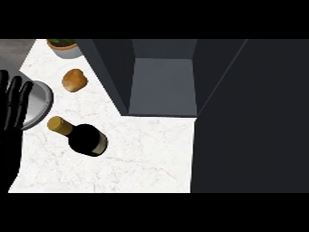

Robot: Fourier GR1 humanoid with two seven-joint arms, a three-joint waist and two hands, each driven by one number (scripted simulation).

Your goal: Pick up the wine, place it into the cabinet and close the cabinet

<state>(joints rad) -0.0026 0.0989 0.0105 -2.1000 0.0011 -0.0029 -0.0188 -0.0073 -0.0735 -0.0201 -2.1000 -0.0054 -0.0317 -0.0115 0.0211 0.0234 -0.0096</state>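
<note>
A dark wine bottle (84, 137) with a gold neck stands on the white marble counter (143, 154), seen from above. The cabinet (163, 86) is at the upper middle, its grey inside showing and its dark door (257, 118) swung open at the right. My left hand (3, 108) is at the left edge, fingers straight and pointing up, to the left of the bottle and not touching it. It holds nothing. My right hand does not show in this view.
A tall grey cylinder with a round base stands partly behind the left hand. A brown bread roll (74, 80) sits left of the cabinet. A potted plant (64, 46) stands at the counter's far edge.
</note>
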